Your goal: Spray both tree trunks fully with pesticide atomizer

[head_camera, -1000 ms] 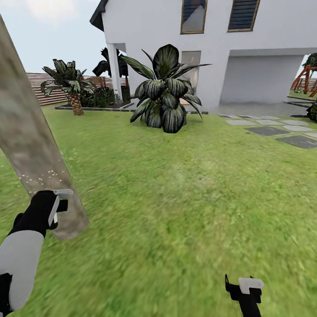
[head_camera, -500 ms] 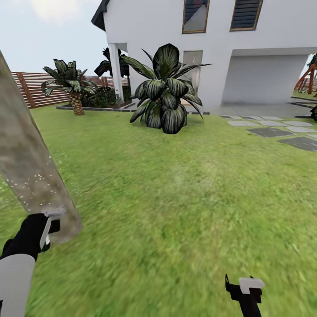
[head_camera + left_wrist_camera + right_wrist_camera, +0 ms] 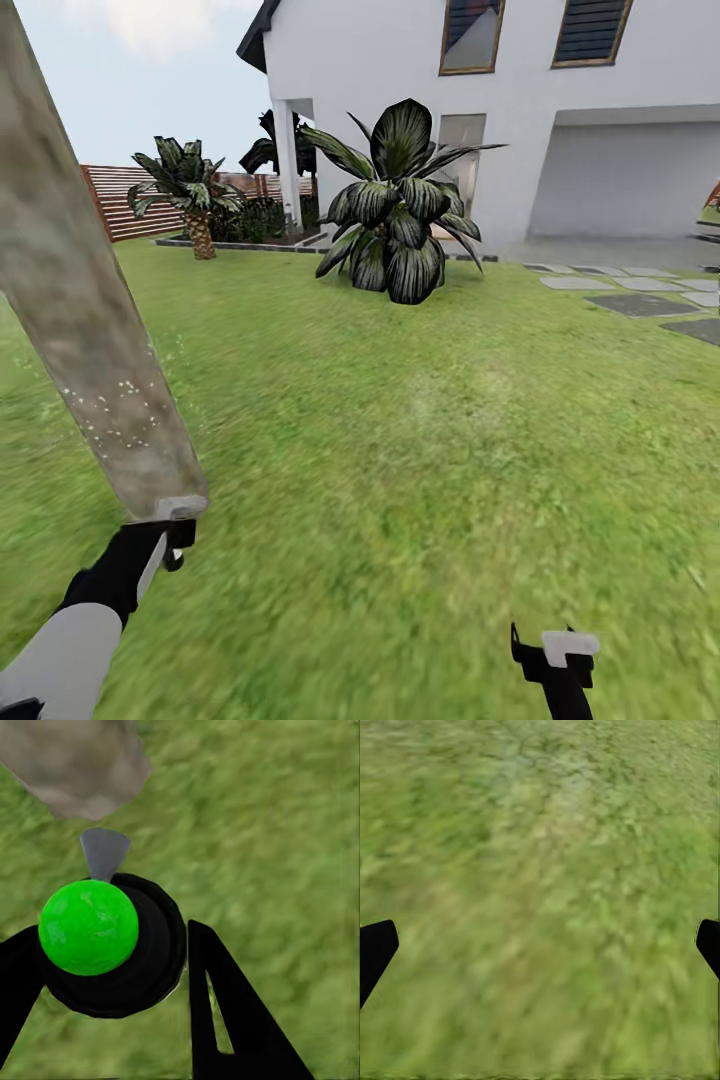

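Left gripper [image 3: 170, 535] grasps the pesticide atomizer [image 3: 105, 945], nozzle aimed at the tree trunk [image 3: 85, 330] base just ahead; right gripper [image 3: 540, 945] released, far off

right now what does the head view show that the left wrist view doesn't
Only the head view takes in the white house, the broad-leaved shrub, the short palm, the slat fence, the stepping stones, white pesticide specks on the tree trunk, and the right tool.

Only the left wrist view shows the atomizer from behind, with its bright green cap and grey nozzle aimed at the trunk's base.

Both share the trunk, the grass floor and the left tool shut on the atomizer.
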Motion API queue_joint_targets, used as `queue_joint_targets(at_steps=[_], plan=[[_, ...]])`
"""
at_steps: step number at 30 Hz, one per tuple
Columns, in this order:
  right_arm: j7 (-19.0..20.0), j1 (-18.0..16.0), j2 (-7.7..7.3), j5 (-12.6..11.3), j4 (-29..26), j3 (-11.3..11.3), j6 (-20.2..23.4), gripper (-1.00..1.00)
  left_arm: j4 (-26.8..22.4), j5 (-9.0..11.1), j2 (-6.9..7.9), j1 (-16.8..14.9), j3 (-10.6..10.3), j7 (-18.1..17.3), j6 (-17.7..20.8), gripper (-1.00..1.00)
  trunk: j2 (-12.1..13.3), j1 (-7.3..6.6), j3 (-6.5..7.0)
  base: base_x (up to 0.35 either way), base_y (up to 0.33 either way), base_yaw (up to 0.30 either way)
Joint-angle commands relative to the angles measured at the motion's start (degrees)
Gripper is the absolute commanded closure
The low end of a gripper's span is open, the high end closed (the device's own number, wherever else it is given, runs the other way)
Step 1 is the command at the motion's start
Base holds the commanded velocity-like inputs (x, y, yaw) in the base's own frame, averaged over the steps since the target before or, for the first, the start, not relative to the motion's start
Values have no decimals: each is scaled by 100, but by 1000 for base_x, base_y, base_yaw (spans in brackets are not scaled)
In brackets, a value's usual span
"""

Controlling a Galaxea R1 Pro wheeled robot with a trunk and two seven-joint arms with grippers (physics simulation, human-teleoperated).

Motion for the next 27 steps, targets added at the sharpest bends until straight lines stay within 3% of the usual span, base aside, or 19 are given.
queue_joint_targets(at_steps=[1, 3, 4, 6, 8, 9, 11, 12, 14, 15, 17, 18, 19, 21, 23, 27], plan=[[-35, -5, -8, 67, 2, -14, -11, -100, -2, -90, 7, 48, -42, -315, 5, 100, -3, -5, -5, -333, 0, 0], [-24, -10, -36, 113, -29, -5, 2, -100, -23, -123, 28, 163, -143, -794, -18, 100, -3, -5, -5, -339, 0, 0], [-11, -12, -53, 278, -91, 69, 43, -100, -32, -162, 45, 224, -238, -1064, -30, 100, -3, -5, -5, -341, 0, 0], [307, -17, -89, 1005, -497, 432, 285, -100, -14, -353, 72, 307, -510, -1508, -303, 100, -3, -5, -5, -342, 0, 0], [1312, -91, -79, 1627, -948, 620, 871, -100, 20, -654, 69, 389, -925, -1974, -833, 100, -3, -5, -5, -342, 0, 0], [1748, -154, -76, 1726, -1114, 644, 1082, -100, 54, -738, 71, 416, -1076, -2162, -984, 100, -3, -5, -5, -342, 0, 0], [3186, -431, -71, 1860, -1546, 683, 1518, -100, 285, -922, 84, 436, -1637, -2941, -1546, 100, -3, -5, -5, -342, 0, 0], [3638, -530, -71, 1878, -1659, 688, 1586, -100, 364, -1002, 88, 426, -1871, -3225, -1749, 100, -3, -5, -5, -342, 0, 0], [4819, -757, -60, 1907, -1920, 705, 1674, -100, 464, -1391, 100, 414, -2490, -4072, -2084, 100, -3, -5, -5, -342, 0, 0], [5216, -829, -55, 1913, -2026, 718, 1689, -100, 461, -1629, 102, 405, -2654, -4478, -2144, 100, -3, -5, -5, -342, 0, 0], [5672, -914, -45, 1917, -2186, 733, 1699, -100, 438, -1976, 94, 391, -2762, -5149, -2181, 100, -3, -5, -5, -342, 0, 0], [6034, -957, -40, 1918, -2327, 763, 1706, -100, 409, -2291, 65, 359, -2800, -5689, -2194, 100, -3, -5, -5, -342, 0, 0], [6253, -975, -39, 1915, -2411, 781, 1709, -100, 378, -2504, 41, 334, -2814, -5970, -2195, 100, -3, -5, -5, -342, 0, 0], [6853, -1000, -36, 1912, -2573, 805, 1707, -100, 188, -3134, -61, 278, -2828, -6488, -2178, 100, -3, -5, -5, -335, 0, 0], [7002, -1005, -35, 1906, -2597, 810, 1706, -100, 109, -3319, -137, 268, -2830, -6593, -2174, 100, -3, -5, -5, -172, 0, 0], [7057, -1007, 137, 1921, -2572, 826, 1706, -100, 80, -3378, -165, 277, -2838, -6624, -2172, 100, -3, -5, -5, -29, 0, 0]])
